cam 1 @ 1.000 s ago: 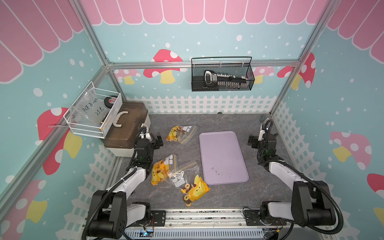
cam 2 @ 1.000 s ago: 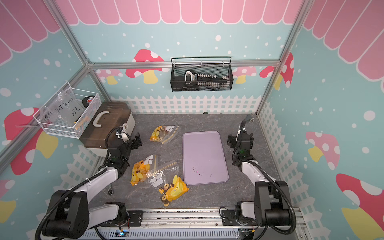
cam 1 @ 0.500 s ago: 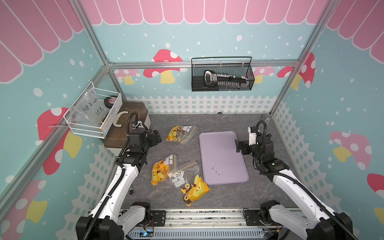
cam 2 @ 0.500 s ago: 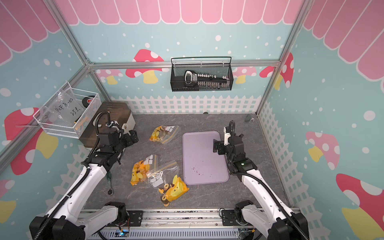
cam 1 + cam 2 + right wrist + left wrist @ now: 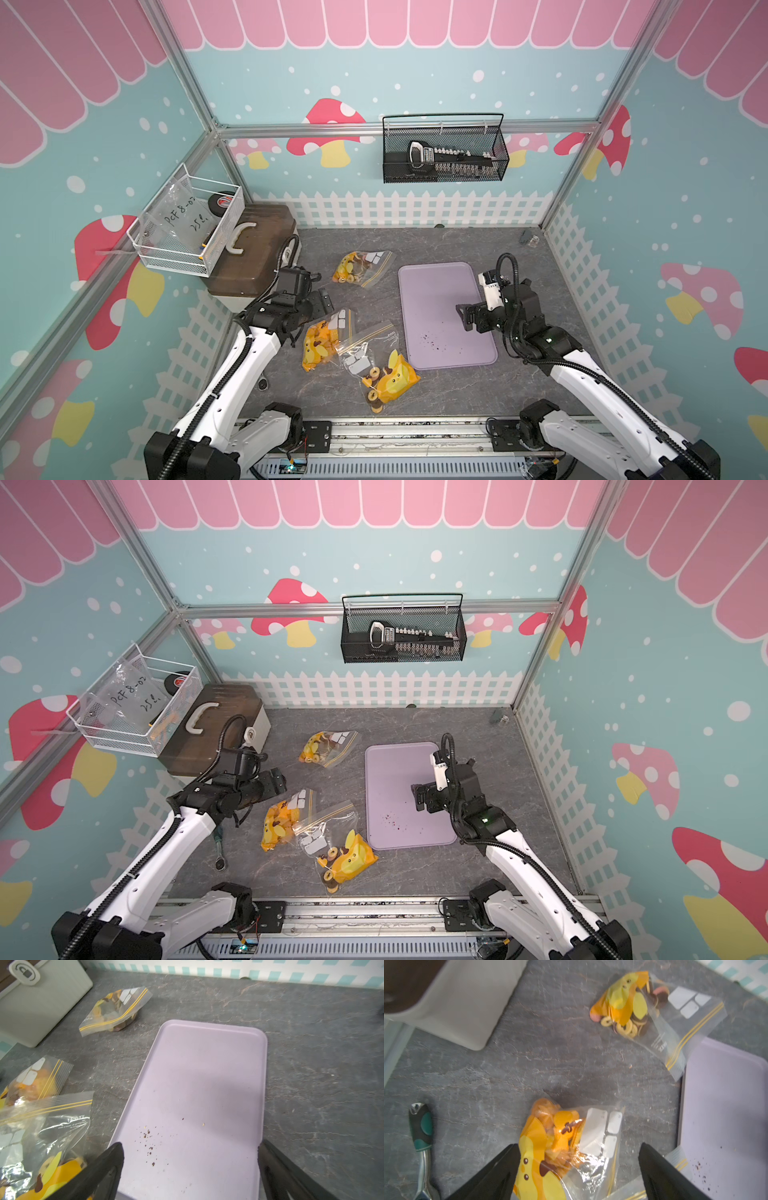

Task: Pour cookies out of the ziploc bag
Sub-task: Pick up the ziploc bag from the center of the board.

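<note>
- The left gripper (image 5: 578, 1147) is hovering, jaws spread wide, by a ziploc bag (image 5: 322, 345) of orange cookies (image 5: 546, 1124) lying left of centre in both top views.
- The right gripper (image 5: 465, 316) is hanging splayed and empty over the lilac tray (image 5: 436, 286), right of centre.
- Two more cookie bags are lying on the grey table (image 5: 415, 245): the upper bag (image 5: 359, 268) and the lower bag (image 5: 380, 374).

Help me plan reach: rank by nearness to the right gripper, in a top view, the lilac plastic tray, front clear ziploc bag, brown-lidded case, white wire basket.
1. Lilac plastic tray: under the right gripper.
2. Front clear ziploc bag: beside the tray.
3. Brown-lidded case: back corner.
4. White wire basket: side wall.
</note>
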Robot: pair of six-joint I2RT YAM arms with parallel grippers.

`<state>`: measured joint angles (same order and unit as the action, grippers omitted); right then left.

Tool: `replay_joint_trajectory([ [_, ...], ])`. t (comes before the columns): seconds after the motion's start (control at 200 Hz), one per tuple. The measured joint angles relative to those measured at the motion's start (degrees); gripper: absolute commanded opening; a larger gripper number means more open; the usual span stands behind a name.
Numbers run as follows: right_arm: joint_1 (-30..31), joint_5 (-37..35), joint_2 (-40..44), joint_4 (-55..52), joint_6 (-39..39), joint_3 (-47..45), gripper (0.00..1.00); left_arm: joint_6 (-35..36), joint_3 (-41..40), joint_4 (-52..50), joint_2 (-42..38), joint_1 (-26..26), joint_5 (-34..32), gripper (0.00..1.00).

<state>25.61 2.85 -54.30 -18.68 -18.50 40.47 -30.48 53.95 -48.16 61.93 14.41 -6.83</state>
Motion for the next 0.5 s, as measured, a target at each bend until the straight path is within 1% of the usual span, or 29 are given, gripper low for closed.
replay_joint_trajectory([
  [0.125,1.0,2.5,-3.6,0.1,-0.7,0.0,0.99,-1.6,0.1,-1.6,2.4,4.0,-0.9,0.88],
  [0.205,1.8,3.3,-5.2,0.3,-1.0,0.0,0.99,-2.3,0.1,-2.2,4.8,5.5,-1.2,0.83],
  [0.31,2.8,4.4,-6.6,1.4,-1.2,0.0,0.99,-2.5,0.1,-2.6,8.0,7.5,-1.9,0.82],
  [0.5,3.1,5.4,-8.6,3.0,-1.2,0.0,0.99,-2.3,0.1,-2.5,12.3,8.9,-2.0,0.81],
])
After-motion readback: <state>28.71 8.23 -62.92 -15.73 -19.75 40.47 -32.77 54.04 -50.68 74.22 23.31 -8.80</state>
